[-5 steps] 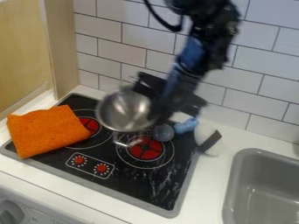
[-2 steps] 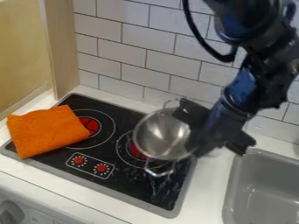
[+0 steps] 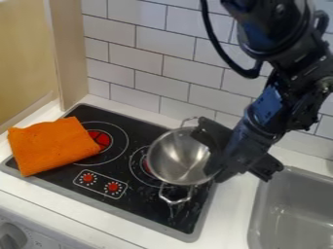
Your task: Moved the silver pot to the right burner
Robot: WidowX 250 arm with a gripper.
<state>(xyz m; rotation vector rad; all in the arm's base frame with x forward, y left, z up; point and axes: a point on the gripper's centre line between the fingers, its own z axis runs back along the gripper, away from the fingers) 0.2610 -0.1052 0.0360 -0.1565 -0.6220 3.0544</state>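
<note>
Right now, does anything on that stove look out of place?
Yes: the orange cloth lies across the left edge of the stove, partly over the left burner, an odd spot for fabric. Pale streaks mark the stove's right side.

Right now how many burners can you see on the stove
2: the left burner, its ring partly under the orange cloth, and the right burner, mostly hidden by the silver pot. More could be hidden.

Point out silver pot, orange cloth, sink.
Silver pot [image 3: 175,158]: camera view, inside of its bowl.
Orange cloth [image 3: 52,146]: camera view, middle of its upper surface.
Sink [image 3: 257,209]: camera view, its left rim.
</note>
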